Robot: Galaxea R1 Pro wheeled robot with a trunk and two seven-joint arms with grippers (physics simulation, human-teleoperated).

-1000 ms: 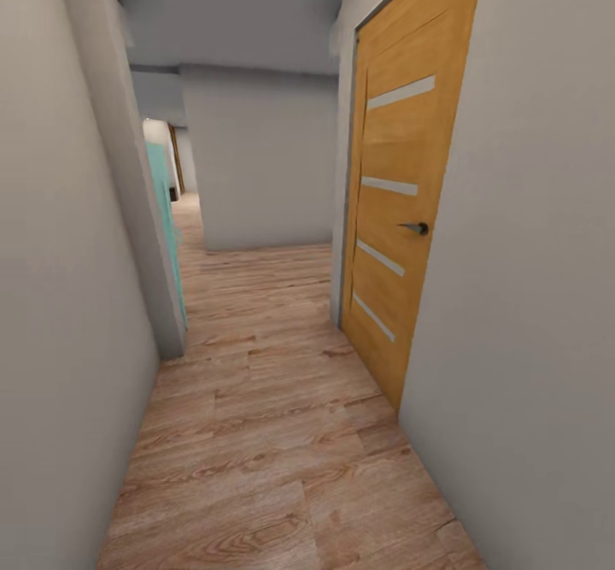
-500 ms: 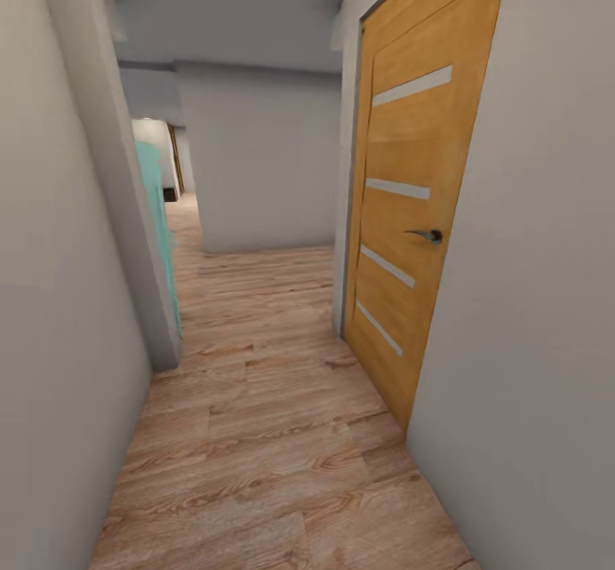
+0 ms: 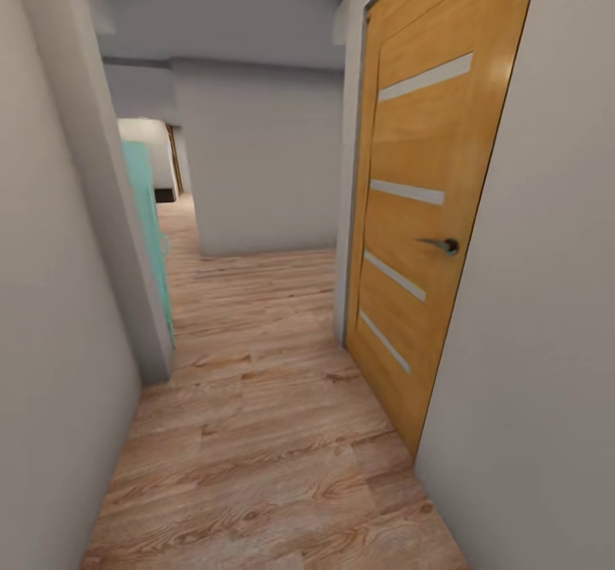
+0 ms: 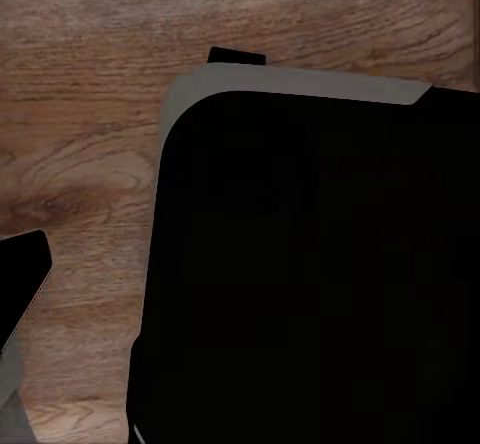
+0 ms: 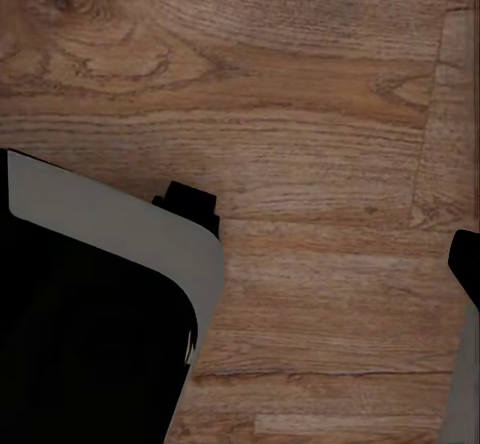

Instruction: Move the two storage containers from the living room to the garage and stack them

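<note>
The robot stands in a narrow corridor on wood plank flooring (image 3: 256,433), with an orange door (image 3: 427,211) shut on the right and a teal piece of furniture partly showing far left. Neither of the 2 storage containers is visible here, so this looks like travel between rooms. Both wrist cameras look down at its dark base (image 4: 310,264); whether the grippers are open I cannot tell. Next it needs to steer past the far wall (image 3: 265,160).

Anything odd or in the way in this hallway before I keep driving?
Nothing stands out. The wood plank floor shows no spill or damage, the wooden door on the right is shut, and a teal panel shows past the left wall corner.
</note>
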